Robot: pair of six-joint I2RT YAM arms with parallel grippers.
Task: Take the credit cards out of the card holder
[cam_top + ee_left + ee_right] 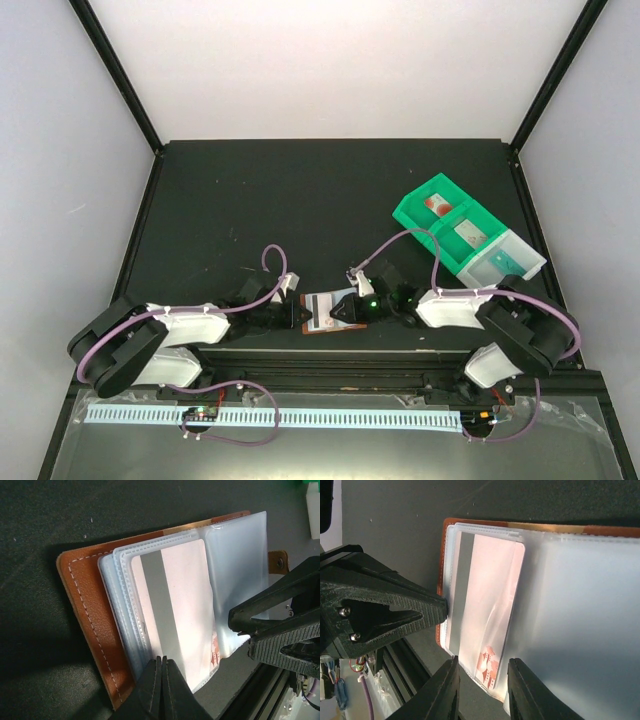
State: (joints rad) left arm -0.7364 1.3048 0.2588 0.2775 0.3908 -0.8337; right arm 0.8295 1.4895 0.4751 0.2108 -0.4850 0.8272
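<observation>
The brown leather card holder (325, 310) (85, 615) (441, 580) lies open on the black table between my two grippers, its clear plastic sleeves fanned out. One credit card (185, 610) (490, 590), pale pink with a grey stripe and a red drawing at one end, sits inside a sleeve. My left gripper (300, 313) (164, 660) (445, 611) is shut, its tips touching the sleeves' edge. My right gripper (340, 312) (482, 662) (242, 632) is open, its fingers standing either side of the card's red-printed end.
A green compartmented tray (440, 195) sits at the right rear, holding a white card with a red blot (437, 205) and another card (468, 235). The table's near edge and a metal rail run just in front of the holder.
</observation>
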